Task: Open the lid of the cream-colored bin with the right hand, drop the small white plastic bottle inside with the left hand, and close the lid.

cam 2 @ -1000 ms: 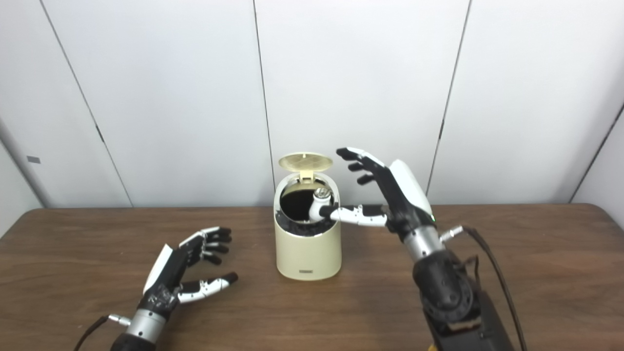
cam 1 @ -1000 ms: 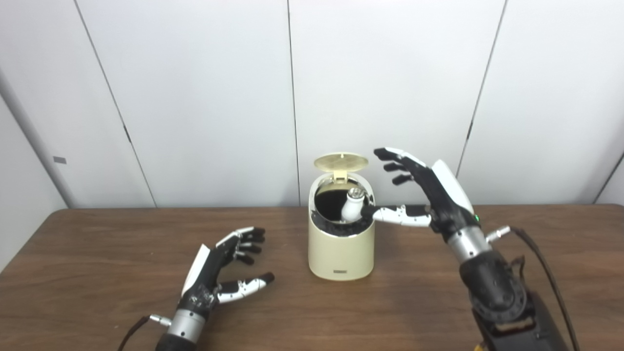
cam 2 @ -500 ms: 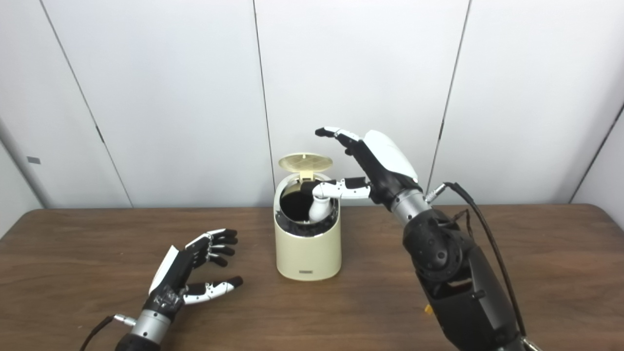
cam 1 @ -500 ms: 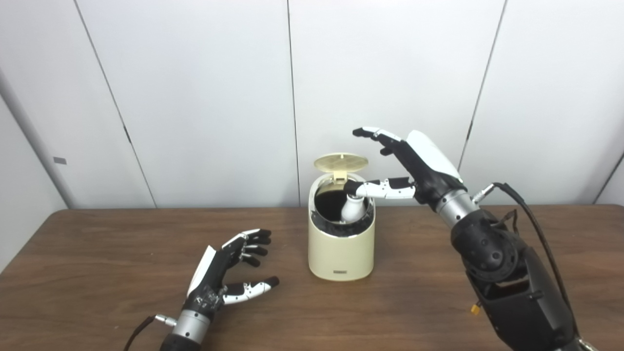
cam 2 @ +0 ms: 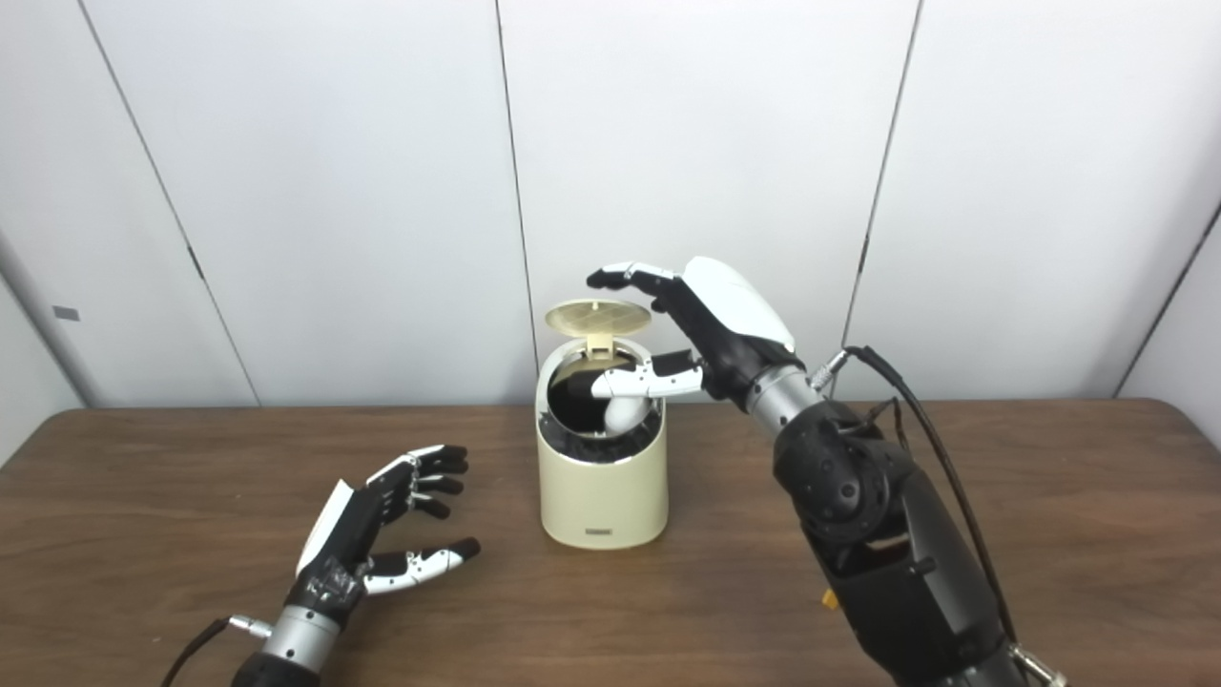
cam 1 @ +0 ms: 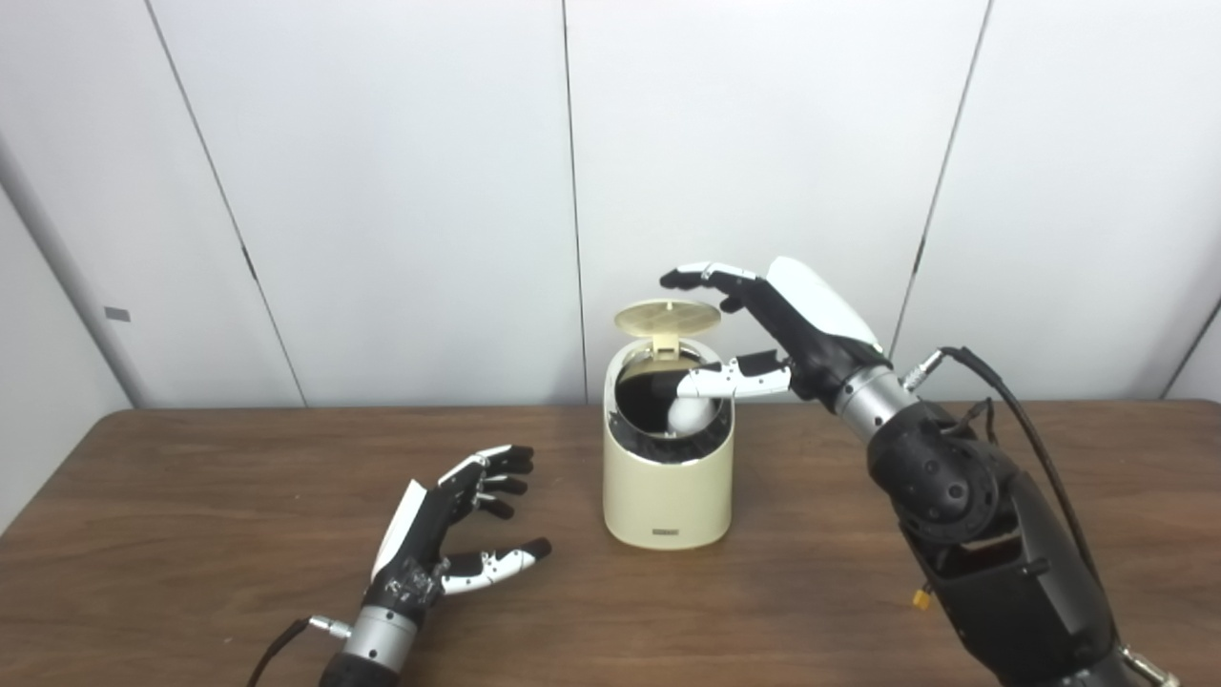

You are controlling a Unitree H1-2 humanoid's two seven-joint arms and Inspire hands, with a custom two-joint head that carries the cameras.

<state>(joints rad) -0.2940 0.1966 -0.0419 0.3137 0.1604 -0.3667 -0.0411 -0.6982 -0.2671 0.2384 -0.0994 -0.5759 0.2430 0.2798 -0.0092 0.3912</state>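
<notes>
Cream-colored plastic bin (cam 1: 667, 482), round and upright, stands on the brown wood-grain tabletop (cam 1: 191, 534) as my landmark. Its round ribbed lid (cam 1: 667, 317) is tipped up on the hinge at the bin's far side, leaving the dark mouth uncovered. Inside that mouth, leaning toward the bin's right wall, sits the small white plastic bottle (cam 1: 689, 414); only its rounded white body shows, the top is hidden behind my right thumb.

My right hand (cam 1: 777, 324) is raised at the bin's upper right, holding nothing, its fingers (cam 1: 701, 277) stretched out, apart from the thumb. They reach out over the raised lid, and I cannot tell whether they touch it. The thumb (cam 1: 730, 380) points across the bin's mouth just above the bottle; contact between the two is not clear from either eye view.

My left hand (cam 2: 377, 534) lies low to the left of the bin, well apart from it, a little way above the tabletop. It is empty too, fingers loosely curled and separated, thumb stretched toward the bin.
</notes>
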